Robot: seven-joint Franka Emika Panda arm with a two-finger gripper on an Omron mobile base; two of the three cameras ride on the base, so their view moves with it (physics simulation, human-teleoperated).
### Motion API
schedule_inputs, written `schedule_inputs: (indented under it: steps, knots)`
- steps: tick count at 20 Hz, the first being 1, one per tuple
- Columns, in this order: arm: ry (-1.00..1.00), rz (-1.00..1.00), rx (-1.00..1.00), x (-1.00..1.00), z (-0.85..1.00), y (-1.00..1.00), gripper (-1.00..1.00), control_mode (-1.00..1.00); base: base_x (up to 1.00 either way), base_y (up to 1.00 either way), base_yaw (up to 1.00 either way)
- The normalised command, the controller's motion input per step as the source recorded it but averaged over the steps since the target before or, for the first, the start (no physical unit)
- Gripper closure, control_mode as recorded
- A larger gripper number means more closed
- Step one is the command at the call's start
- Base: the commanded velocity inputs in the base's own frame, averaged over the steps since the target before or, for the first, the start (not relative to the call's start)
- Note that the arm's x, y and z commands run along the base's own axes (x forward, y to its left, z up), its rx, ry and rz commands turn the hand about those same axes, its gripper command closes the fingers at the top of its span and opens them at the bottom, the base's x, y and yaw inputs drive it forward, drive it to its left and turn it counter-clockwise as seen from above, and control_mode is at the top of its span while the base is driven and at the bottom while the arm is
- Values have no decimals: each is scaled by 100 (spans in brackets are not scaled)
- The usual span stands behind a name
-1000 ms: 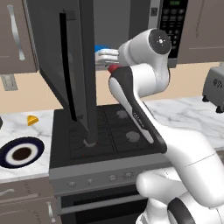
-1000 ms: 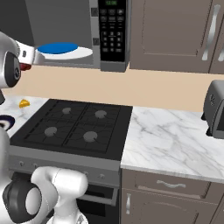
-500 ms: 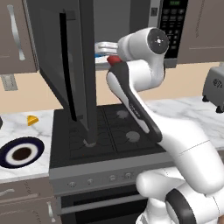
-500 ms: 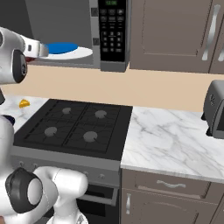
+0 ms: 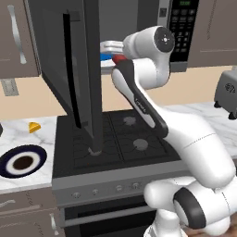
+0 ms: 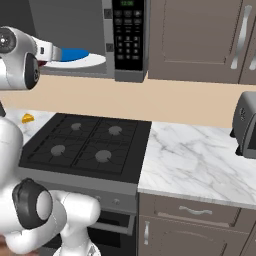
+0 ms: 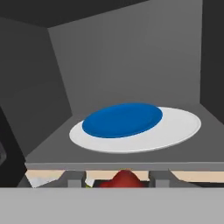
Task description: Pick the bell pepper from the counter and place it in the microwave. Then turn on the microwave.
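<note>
— Hand (image 7: 118,181) first: how wide are the fingers, and is anything between them?

— Fingers (image 7: 73,178) stand partly apart, and the bell pepper (image 7: 124,179) sits between them, gripped from both sides. In the hand view its red top rises in the gap between the two grey tips.

— Where is that in the kitchen?

— Right at the mouth of the microwave (image 6: 125,40), level with the front edge of its floor. From the left base view the bell pepper (image 5: 119,59) shows as a red spot beside the white wrist, just in front of the turntable (image 5: 107,48). The hand has not reached over the turntable (image 7: 175,131); the white disc with its blue centre lies ahead of it, inside the grey cavity.

— Which way does the pepper point? Does it have a long axis?

— That cannot be told. Only a rounded upper part is visible, with no stem in sight, and the rest is hidden at the bottom of the hand view.

— And its look?

— Small, round, a plain deep red, lumpy rather than smooth, much narrower than the turntable in front of it.

— What else is around?

— The microwave door (image 5: 69,74) hangs wide open to the left, over the black stovetop (image 6: 90,142). A dark-rimmed plate (image 5: 21,163) and a yellow wedge (image 5: 34,126) lie on the marble table (image 6: 200,160), left of the stovetop, well apart from the arm. A silver toaster (image 6: 246,125) stands on the table to the right.
</note>
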Motion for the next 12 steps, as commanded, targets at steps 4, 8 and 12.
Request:
schedule_inputs:
  steps: [4,8,12]
  knots:
    - [0,0,-2,30,2,0,100,-100,0,0,0]
    - [0,1,0,34,2,0,100,-100,0,0,0]
    - [0,2,0,36,2,0,100,-100,0,0,0]
